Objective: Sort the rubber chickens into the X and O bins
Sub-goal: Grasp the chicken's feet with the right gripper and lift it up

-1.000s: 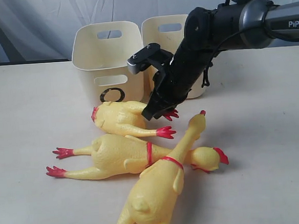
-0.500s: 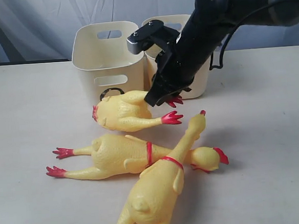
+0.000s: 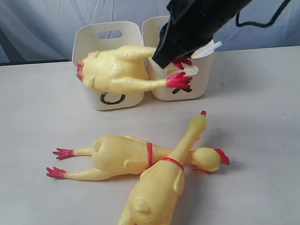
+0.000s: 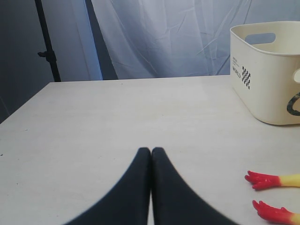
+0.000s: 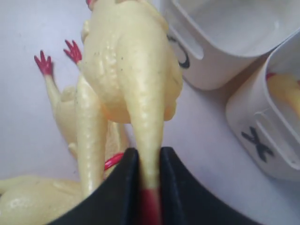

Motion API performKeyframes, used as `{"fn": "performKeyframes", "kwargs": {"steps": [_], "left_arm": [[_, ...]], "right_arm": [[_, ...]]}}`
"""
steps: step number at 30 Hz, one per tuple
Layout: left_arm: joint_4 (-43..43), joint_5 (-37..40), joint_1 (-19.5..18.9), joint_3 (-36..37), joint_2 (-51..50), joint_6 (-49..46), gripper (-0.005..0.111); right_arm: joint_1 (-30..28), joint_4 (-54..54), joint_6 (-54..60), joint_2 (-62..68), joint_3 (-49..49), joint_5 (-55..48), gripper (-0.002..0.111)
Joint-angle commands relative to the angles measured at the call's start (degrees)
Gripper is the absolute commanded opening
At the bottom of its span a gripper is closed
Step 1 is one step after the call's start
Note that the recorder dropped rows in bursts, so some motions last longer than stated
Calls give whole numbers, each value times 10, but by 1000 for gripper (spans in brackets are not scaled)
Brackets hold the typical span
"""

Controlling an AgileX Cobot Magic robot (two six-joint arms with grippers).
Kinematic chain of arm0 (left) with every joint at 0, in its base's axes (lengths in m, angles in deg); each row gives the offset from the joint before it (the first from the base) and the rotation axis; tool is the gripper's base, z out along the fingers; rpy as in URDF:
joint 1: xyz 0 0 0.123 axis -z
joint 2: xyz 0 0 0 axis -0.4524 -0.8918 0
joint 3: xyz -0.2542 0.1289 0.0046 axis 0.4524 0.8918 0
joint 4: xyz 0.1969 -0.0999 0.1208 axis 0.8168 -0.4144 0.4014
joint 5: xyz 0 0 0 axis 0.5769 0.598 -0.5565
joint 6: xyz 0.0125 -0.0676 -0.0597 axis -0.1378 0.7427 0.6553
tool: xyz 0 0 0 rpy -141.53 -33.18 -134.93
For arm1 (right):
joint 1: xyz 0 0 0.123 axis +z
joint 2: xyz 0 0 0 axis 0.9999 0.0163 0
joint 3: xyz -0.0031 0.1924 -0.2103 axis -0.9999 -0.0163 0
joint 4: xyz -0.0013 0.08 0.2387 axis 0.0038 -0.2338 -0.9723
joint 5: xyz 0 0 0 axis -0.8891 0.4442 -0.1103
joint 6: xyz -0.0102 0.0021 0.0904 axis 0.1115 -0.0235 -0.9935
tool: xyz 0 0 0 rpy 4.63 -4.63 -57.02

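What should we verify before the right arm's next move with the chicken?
1. Grip: right claw shut on a leg of the short yellow rubber chicken: ok.
2. Chicken clear of the beige table: ok.
3. Chicken above a tub opening: not ok, hangs in front of both.
4. Cream plastic tub marked O, visible interior empty: ok.
5. Cream plastic tub marked X, something yellow inside: cannot tell what.
6. Left claw shut, away from tubs: ok.

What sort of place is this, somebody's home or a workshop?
Probably a robot test lab, not a home: a draped cloth backdrop, a pale table, and a black robot arm whose claw holds a rubber chicken near the O tub and X tub.
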Motion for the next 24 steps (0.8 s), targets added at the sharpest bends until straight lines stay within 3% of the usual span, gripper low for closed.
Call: {"fn": "performKeyframes", "kwargs": {"steps": [1,6,18,24], "left_arm": [[0,-9,-1,1,3,4,0],[0,-9,-1,1,3,4,0],[0,-9,-1,1,3,4,0],[0,-9,-1,1,3,4,0]], "right_arm": [[-4,-2,-13,-43,4,82,-1],[-4,42,-86,-53,4,165,-1],[-4,280,-356,-10,4,331,-1],[-10,327,-430,41,4,406,-1]]}}
